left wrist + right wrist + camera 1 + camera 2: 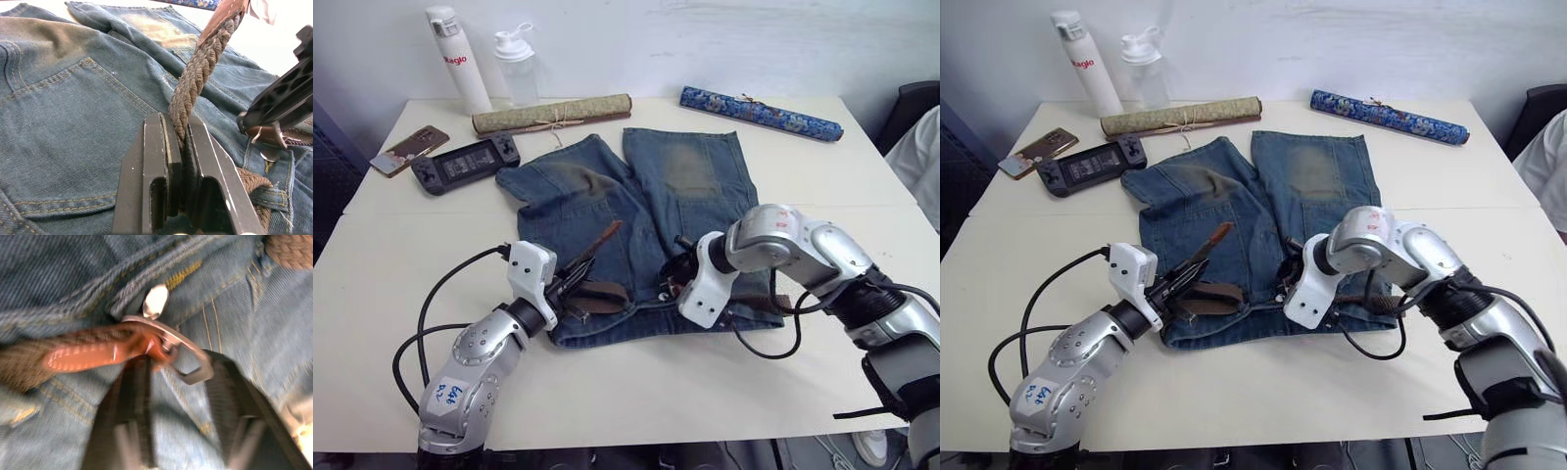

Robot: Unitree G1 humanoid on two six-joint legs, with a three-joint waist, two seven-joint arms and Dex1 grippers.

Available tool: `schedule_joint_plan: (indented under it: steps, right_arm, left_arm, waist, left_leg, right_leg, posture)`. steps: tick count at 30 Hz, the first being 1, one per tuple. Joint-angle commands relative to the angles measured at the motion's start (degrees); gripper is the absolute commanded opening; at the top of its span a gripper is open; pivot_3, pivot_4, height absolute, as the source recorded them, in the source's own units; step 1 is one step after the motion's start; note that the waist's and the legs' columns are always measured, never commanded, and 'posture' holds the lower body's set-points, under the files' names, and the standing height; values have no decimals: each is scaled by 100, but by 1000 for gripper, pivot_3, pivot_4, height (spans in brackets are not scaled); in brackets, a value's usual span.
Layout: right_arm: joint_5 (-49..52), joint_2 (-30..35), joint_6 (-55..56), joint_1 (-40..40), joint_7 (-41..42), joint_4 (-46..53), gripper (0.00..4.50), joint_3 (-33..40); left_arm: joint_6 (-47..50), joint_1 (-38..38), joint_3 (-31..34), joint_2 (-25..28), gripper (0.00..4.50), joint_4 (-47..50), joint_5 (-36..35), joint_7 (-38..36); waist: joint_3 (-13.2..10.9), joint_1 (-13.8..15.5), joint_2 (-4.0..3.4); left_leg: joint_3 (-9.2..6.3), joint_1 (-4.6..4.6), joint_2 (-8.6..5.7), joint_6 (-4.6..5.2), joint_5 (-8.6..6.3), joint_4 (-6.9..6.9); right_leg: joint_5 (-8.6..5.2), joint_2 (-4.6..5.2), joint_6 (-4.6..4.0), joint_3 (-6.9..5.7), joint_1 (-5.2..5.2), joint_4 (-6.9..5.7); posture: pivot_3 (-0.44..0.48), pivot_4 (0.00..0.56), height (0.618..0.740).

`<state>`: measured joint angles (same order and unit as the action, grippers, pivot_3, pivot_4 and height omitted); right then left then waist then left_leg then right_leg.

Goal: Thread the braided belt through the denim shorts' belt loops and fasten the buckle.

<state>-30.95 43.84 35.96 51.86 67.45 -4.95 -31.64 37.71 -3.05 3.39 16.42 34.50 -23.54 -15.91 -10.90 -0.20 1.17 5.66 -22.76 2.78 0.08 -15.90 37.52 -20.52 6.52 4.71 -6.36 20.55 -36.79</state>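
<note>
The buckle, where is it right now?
The buckle lies on the waistband of the denim shorts, near their metal button, between the open fingers of the right gripper.

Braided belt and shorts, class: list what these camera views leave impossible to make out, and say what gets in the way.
- How many belt loops the braided belt passes: both arms cover the waistband of the denim shorts in the eye views.
- The buckle pin's position: motion blur, right wrist view.
- The belt's tip: cut off by the picture's edge, left wrist view.
- Right gripper grip on the buckle: blurred.
</note>
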Motion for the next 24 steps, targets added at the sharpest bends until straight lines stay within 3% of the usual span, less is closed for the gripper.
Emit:
schedule_joint_plan:
  steps: [1,12,18,24]
  right_arm:
    - [121,83,-283,-269,113,202,76,121]
    - [590,439,-2282,-1793,94,1803,76,1277]
    - [411,-393,-4480,-2818,-353,3191,76,1731]
    - [-3,-580,-4889,-2816,-846,3323,76,1717]
  left_arm:
    - [-88,-54,13,-8,0,74,-50,-16]
    - [-39,-27,48,60,0,100,-82,-63]
    - [33,26,40,106,0,161,-110,-94]
    - [88,-46,53,151,0,120,-141,-137]
  waist:
    - [0,5,0]
    - [0,34,0]
    - [0,31,0]
    - [0,14,0]
  left_leg:
    - [0,4,-1,0,0,-4]
    - [0,2,-3,-2,0,-14]
    - [-8,1,-1,-2,0,-23]
    - [-2,0,-3,-6,2,-29]
  right_leg:
    - [0,0,0,0,-2,-1]
    - [0,0,0,-2,-4,12]
    - [0,-1,0,-9,-5,21]
    - [0,-3,-1,-2,6,15]
  posture:
    - [0,150,717]
    - [0,150,717]
    - [0,150,717]
    - [0,150,717]
